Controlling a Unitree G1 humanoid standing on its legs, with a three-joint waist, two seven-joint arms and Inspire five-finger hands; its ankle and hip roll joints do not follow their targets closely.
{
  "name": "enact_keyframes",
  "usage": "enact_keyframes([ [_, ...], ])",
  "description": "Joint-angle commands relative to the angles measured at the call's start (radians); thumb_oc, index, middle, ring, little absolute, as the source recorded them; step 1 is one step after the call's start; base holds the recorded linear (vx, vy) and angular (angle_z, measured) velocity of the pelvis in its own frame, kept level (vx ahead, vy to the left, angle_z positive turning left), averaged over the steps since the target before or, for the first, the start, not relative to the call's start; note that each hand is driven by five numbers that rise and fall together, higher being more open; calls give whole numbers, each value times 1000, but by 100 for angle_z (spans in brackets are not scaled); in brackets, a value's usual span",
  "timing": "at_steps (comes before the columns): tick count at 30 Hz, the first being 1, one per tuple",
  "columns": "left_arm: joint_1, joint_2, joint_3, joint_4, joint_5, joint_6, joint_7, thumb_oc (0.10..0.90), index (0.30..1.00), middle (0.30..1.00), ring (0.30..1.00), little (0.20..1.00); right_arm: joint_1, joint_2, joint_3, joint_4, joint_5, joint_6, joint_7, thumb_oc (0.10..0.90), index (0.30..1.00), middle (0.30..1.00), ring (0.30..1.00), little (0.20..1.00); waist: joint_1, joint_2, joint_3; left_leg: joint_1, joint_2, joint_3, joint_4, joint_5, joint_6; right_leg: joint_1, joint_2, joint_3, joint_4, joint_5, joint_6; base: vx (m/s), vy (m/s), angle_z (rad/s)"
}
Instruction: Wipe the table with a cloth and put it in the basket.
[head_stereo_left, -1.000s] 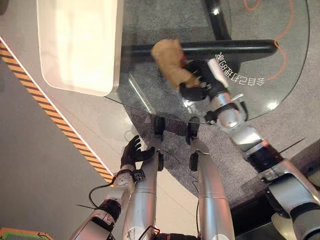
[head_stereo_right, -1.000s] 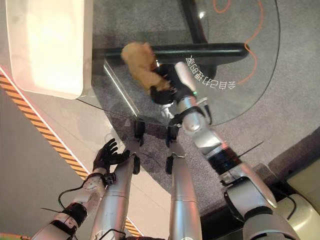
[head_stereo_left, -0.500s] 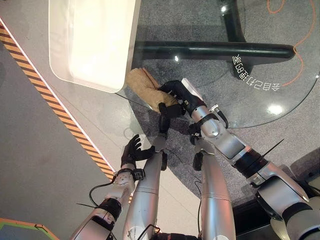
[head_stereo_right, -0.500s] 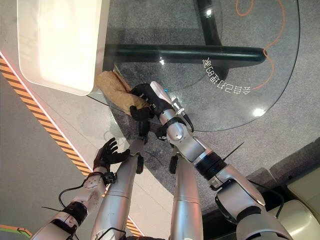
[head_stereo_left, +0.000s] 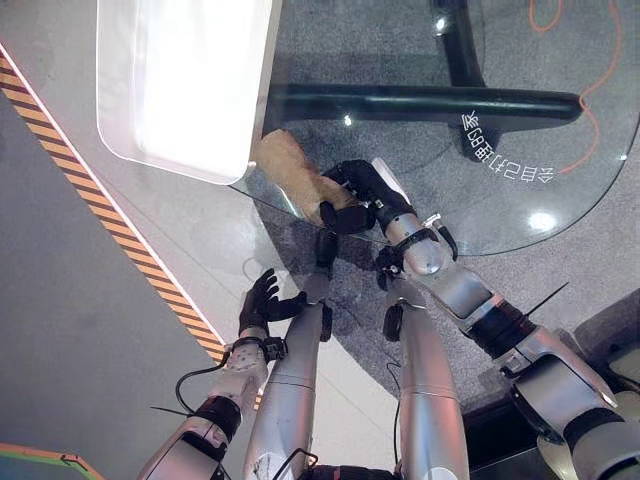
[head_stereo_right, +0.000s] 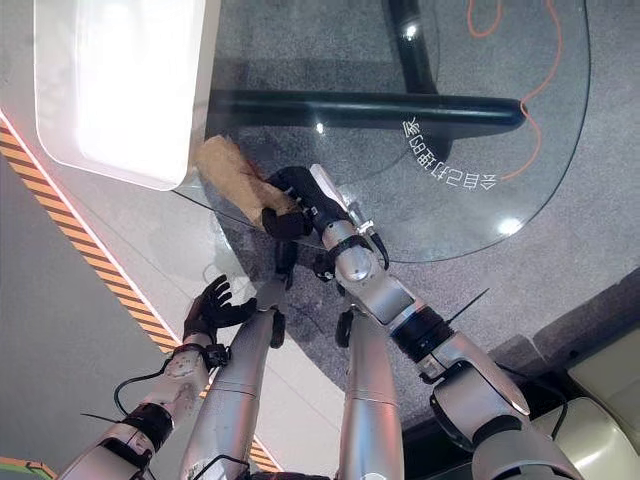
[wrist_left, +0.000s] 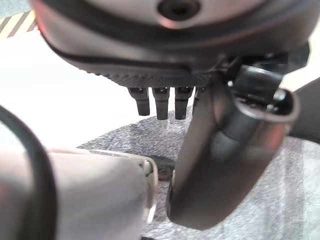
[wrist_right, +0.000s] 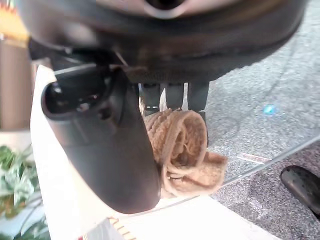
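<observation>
Left eye view has the right robot hand clamped on the tan cloth, which is held above the glass desk at its near left corner, just beside the white basket. Compared with 1 second ago, the cloth has been carried from the middle of the glass, over the dark bar of the desk's frame, across to this corner; over the last half second it has crept only a little further toward the basket's rim, so the sweep looks to be slowing at its end. In the right wrist view the fingers and thumb curl round a bunched roll of the cloth, with a loose flap hanging free above the glass beyond it and the basket's pale edge close by. That reads as a carry above the glass finishing at the desk's edge; whether any wiping strokes are still due cannot be judged from here, but the cloth now is well placed for the second half of the task, a lift over the rim and a drop into the basket. The left robot hand hangs low beside the desk with relaxed, spread fingers, holding nothing, as it has throughout.
</observation>
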Motion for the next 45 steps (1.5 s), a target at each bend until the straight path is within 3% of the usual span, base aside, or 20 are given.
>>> enact_keyframes([
  [1, 144, -6, 39, -67, -76, -86, 5, 800, 900, 900, 900, 900, 32, 41, -69, -251, 52, -130, -11, 100, 300, 300, 300, 200, 15, 16, -20, 57, -49, 6, 24, -79, 52, 46, 26, -11, -71, 51, 33, -68, -73, -2],
  [11, 231, 9, 99, -137, -217, -58, -159, 800, 900, 900, 900, 900, 137, 22, -163, -281, 67, -130, 22, 100, 300, 300, 300, 200, 22, 19, -20, 214, -41, -8, -36, -70, 44, 198, 29, -32, -78, 16, 22, -51, -50, -2],
  [14, 280, 23, 128, -167, -281, -84, -274, 800, 900, 900, 900, 900, 209, -5, -207, -298, 81, -143, 50, 100, 300, 300, 300, 200, 17, 19, -20, 286, -32, -10, -65, -68, 41, 267, 32, -34, -87, -1, 17, -38, -60, -4],
  [18, 319, 33, 143, -223, -315, -83, -330, 800, 900, 900, 900, 900, 267, -15, -238, -317, 93, -163, 62, 100, 300, 300, 300, 200, 17, 16, -20, 319, -30, -14, -69, -71, 39, 307, 34, -38, -92, -12, 13, -18, -75, 0],
  [31, 447, 72, 181, -669, -674, 52, -736, 800, 900, 900, 900, 900, 509, -47, -390, -457, 127, -320, 138, 100, 300, 300, 300, 200, 6, 5, -20, 360, -35, -25, -16, -103, 53, 379, 36, -42, -66, -42, 0, 7, -40, 2],
  [45, 440, 130, 198, -892, -847, 151, -820, 800, 900, 900, 900, 900, 600, -134, -447, -561, 161, -387, 286, 100, 300, 300, 300, 200, -16, -18, -20, 335, -35, -8, 6, -113, 69, 368, 45, -5, -80, -19, 13, 2, 0, -1],
])
